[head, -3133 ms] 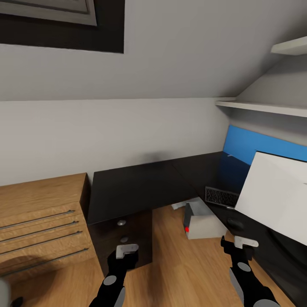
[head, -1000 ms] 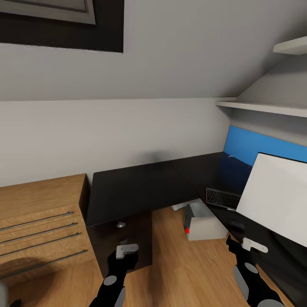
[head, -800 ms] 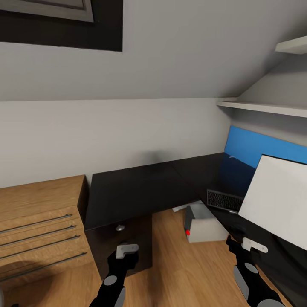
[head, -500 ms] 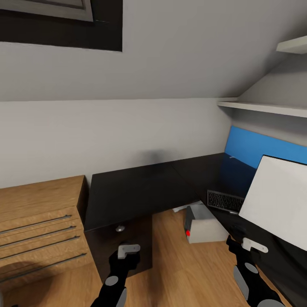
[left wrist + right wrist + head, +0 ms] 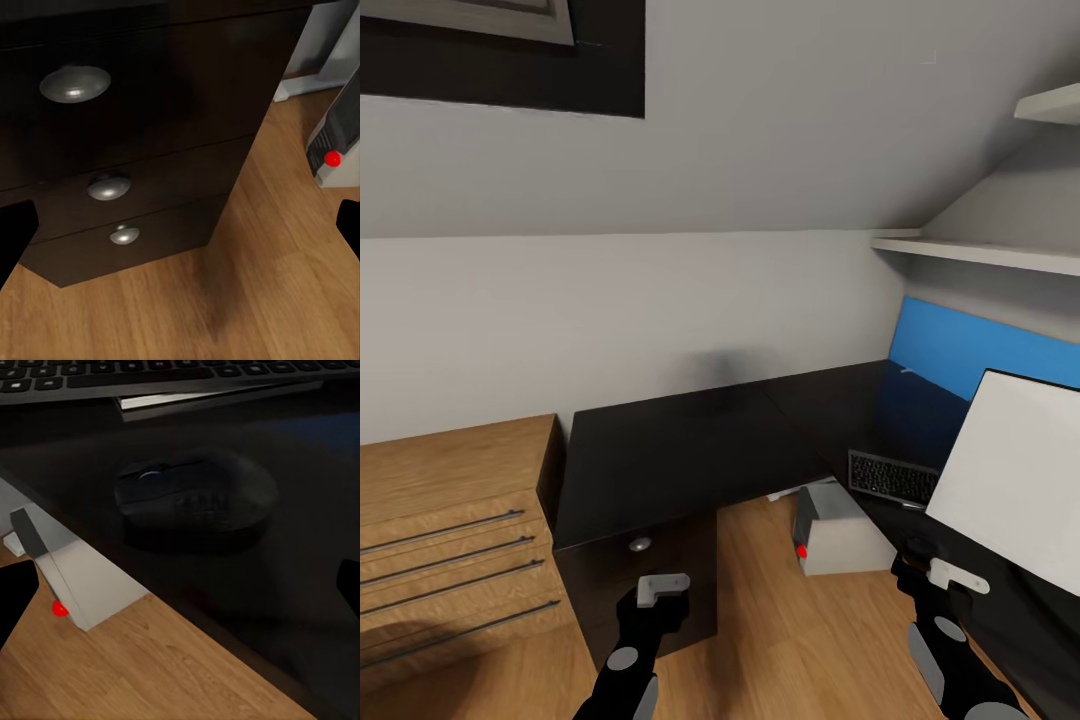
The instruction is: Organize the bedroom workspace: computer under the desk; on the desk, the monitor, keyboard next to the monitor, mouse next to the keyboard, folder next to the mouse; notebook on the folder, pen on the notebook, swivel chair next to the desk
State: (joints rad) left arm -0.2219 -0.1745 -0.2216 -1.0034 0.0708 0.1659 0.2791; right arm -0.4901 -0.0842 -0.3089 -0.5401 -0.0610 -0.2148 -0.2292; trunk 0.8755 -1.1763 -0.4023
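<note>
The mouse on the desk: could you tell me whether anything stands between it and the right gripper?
Nothing visible does. In the right wrist view the mouse lies on bare black desk, straight ahead of the right gripper, with the keyboard beyond it.

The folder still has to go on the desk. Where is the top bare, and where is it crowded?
Bare: the desk wing between the wooden chest and the corner. Crowded: the right wing, where the keyboard, mouse and monitor sit close together.
</note>
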